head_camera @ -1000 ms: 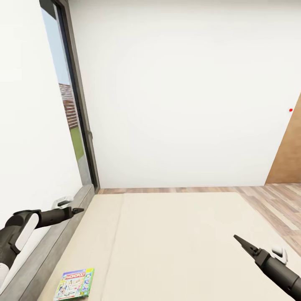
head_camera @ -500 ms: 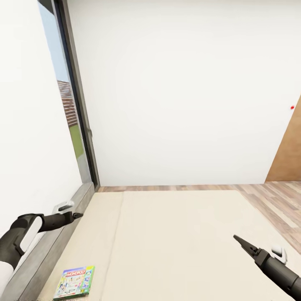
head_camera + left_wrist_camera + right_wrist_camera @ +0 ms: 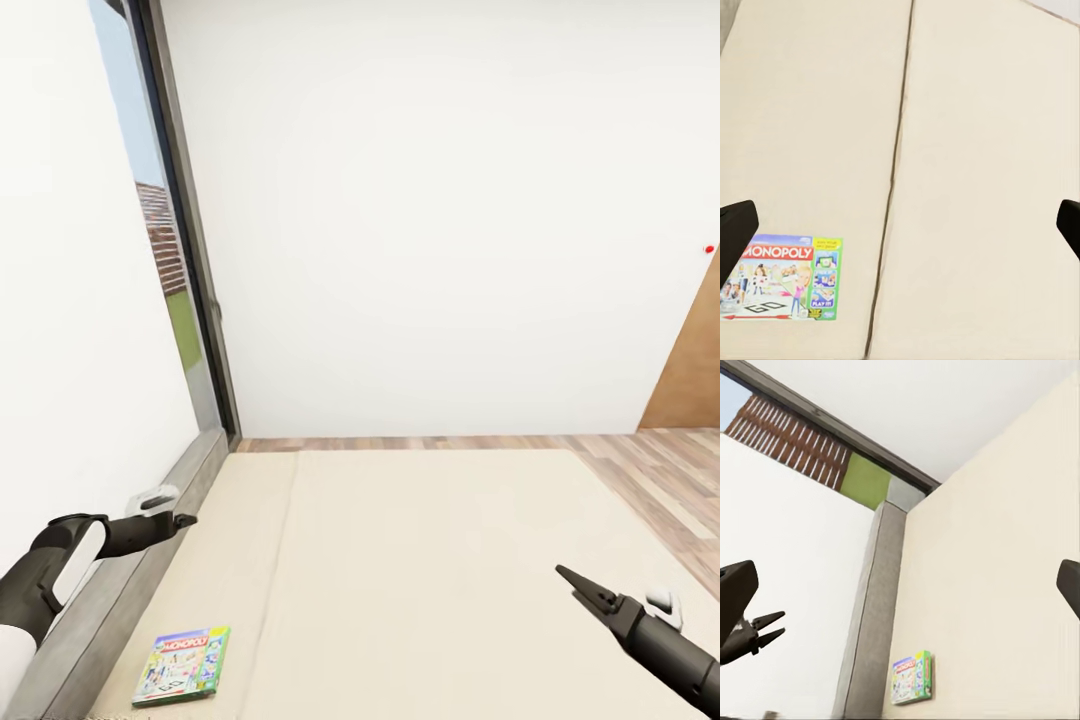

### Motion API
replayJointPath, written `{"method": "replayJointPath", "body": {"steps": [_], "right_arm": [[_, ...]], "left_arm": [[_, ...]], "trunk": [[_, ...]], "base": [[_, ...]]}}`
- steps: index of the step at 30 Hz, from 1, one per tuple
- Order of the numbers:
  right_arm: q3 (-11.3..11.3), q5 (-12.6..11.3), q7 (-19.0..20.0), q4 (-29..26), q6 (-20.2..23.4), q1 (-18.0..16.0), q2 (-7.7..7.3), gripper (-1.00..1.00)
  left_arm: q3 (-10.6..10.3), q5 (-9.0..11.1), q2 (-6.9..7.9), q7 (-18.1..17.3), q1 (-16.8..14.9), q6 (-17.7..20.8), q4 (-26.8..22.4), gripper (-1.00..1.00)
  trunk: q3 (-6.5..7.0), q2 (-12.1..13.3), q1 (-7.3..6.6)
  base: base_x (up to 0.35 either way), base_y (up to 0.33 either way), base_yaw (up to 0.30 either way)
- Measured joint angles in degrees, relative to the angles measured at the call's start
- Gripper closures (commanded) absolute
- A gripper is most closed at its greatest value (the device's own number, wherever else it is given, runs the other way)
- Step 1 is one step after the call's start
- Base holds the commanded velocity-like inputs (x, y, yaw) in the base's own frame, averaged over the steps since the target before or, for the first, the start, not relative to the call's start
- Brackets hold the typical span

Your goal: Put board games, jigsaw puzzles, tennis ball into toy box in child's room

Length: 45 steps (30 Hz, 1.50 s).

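At far left in the head view we see the left arm [image 3: 60,560] reaching over the grey bed frame [image 3: 130,590], with the left gripper [image 3: 186,519] at its tip, above the frame's inner edge. In the left wrist view its two fingertips [image 3: 736,229] sit at opposite edges of the picture, so the jaws stand wide open and hold nothing.

Below that gripper, the Monopoly box [image 3: 183,665] lies flat on the bed [image 3: 420,580], near the frame and just left of the mattress seam. The left wrist view shows the box [image 3: 784,277] with its printed lid up, apart from both fingertips. The right wrist view shows it [image 3: 912,677] beside the frame [image 3: 870,622], with the left gripper [image 3: 766,630] in the air above the frame.

Behind the frame we see a window [image 3: 165,250] in a dark frame, then a plain white wall [image 3: 430,220]. A strip of wood floor [image 3: 640,470] runs beyond the bed, and a wood door [image 3: 690,370] stands at right with a red button [image 3: 709,248] on the wall beside it.

At lower right, the right gripper [image 3: 566,577] hangs over the bed, well apart from the box. In the right wrist view its fingertips [image 3: 736,585] sit at opposite edges, so these jaws are open and empty.
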Motion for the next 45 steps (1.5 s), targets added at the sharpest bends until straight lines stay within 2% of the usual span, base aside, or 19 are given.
{"method": "replayJointPath", "body": {"steps": [5,7,12,16,23,31,45], "right_arm": [[0.1,-0.2,3.3,-0.1,2.0,0.0,-0.78,-1.00],[0.8,-0.2,7.0,-0.1,2.8,0.0,-0.93,-1.00],[4.0,-0.2,12.9,-0.1,3.3,-0.1,-0.95,-1.00],[6.8,-0.2,15.2,-0.1,3.1,-0.2,-0.88,-1.00],[9.7,-0.1,16.5,-0.2,2.7,-0.9,-0.78,-1.00],[10.4,0.0,17.0,-0.2,2.5,-1.2,-0.98,-1.00],[10.2,0.0,17.2,-0.1,2.4,-1.2,-1.04,-1.00]], "left_arm": [[-0.2,0.0,-0.08,0.4,0.0,-0.1,0.0,-1.00],[-0.2,0.0,-0.24,0.5,0.0,-0.2,0.0,-1.00],[-0.3,0.0,-0.38,0.7,0.0,-0.2,0.1,-1.00],[-0.3,0.0,-0.42,0.9,0.0,-0.2,0.1,-1.00],[-0.4,0.0,-0.43,1.3,0.0,-0.2,0.1,-1.00],[-0.4,-0.2,-0.48,1.6,0.0,-0.3,0.3,-1.00],[-0.4,-5.1,-2.26,1.8,0.0,-2.6,0.3,-1.00]], "trunk": [[-0.44,0.0,0.00],[-0.63,0.0,0.00],[-1.10,0.0,0.00],[-1.47,0.0,0.00],[-2.13,0.0,0.00],[-2.88,0.0,0.00],[-4.19,0.0,0.00]], "base": [[0.000,0.000,0.081],[0.000,0.000,0.085],[0.000,0.000,0.086],[0.000,0.000,0.087],[0.000,0.000,0.088],[0.000,0.000,0.088],[0.000,0.000,0.042]]}}
